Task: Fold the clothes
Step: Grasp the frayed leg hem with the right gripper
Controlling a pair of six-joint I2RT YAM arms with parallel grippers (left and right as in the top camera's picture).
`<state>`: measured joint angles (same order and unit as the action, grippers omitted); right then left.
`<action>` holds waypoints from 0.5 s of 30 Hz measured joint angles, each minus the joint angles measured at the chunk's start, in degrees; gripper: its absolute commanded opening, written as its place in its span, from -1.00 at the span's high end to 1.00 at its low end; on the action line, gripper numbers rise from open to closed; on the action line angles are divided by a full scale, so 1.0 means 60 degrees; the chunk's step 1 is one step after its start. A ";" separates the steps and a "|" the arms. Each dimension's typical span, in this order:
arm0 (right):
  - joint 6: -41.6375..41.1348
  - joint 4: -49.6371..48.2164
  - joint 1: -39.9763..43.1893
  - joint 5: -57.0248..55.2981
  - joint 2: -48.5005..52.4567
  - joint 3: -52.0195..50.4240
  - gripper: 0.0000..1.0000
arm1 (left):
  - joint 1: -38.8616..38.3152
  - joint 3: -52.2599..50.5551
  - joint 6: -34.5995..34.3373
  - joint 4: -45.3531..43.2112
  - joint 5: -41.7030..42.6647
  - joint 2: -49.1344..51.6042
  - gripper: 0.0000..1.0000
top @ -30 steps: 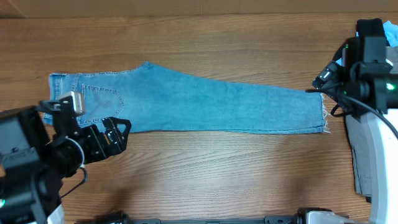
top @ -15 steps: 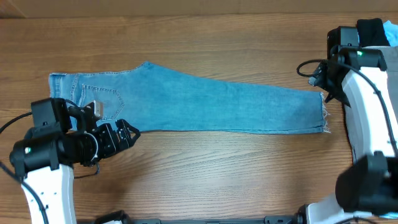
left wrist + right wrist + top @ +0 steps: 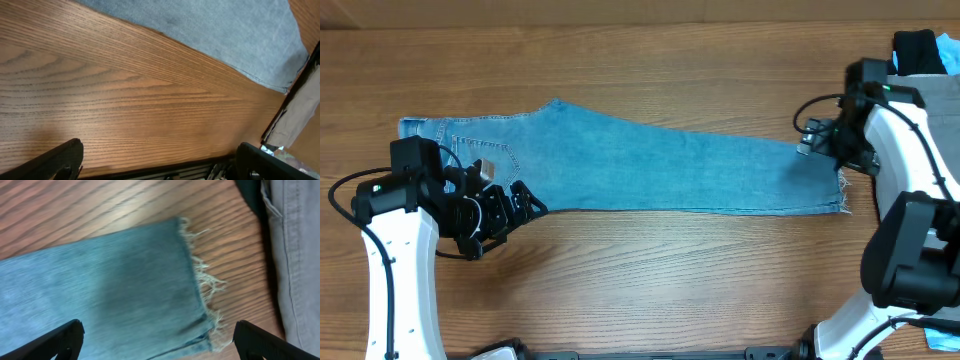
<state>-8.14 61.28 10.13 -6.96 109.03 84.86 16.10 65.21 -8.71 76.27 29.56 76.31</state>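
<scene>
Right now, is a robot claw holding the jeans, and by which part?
Nothing is held. The left claw is open over the table by the waist end of the jeans, and the right claw is open over the frayed hem.

Rose from the near left corner with the left arm (image 3: 395,270), white forearm running up beside the left edge, wrist bent toward the right edge. Pointed the left gripper (image 3: 520,203) rightward, high over the surface, fingers (image 3: 60,160) spread wide apart. Arched the right arm (image 3: 907,135) along the right edge, black wrist section close to the far right corner and turned toward the left edge. Aimed the right gripper (image 3: 808,138) leftward and down, fingers (image 3: 62,339) likewise spread wide.
</scene>
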 measured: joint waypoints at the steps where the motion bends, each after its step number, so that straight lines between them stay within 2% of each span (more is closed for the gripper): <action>1: 0.0120 -0.0120 0.0277 0.0135 0.0000 -0.0135 -1.00 | 0.0000 0.0000 0.0000 0.0004 0.0000 0.0051 -1.00; 8: 0.1311 -0.0725 0.1894 0.2171 0.0025 -0.0732 -1.00 | 0.0000 0.0000 0.0000 -0.0007 0.0000 0.0124 -1.00; 15: 0.1727 -0.1038 0.1843 0.2969 0.0514 -0.0849 -1.00 | 0.0000 0.0000 0.0000 -0.0149 0.0000 0.0124 -1.00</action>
<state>2.22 55.05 21.19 10.85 112.12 79.77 16.10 65.21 -8.71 75.37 29.56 77.06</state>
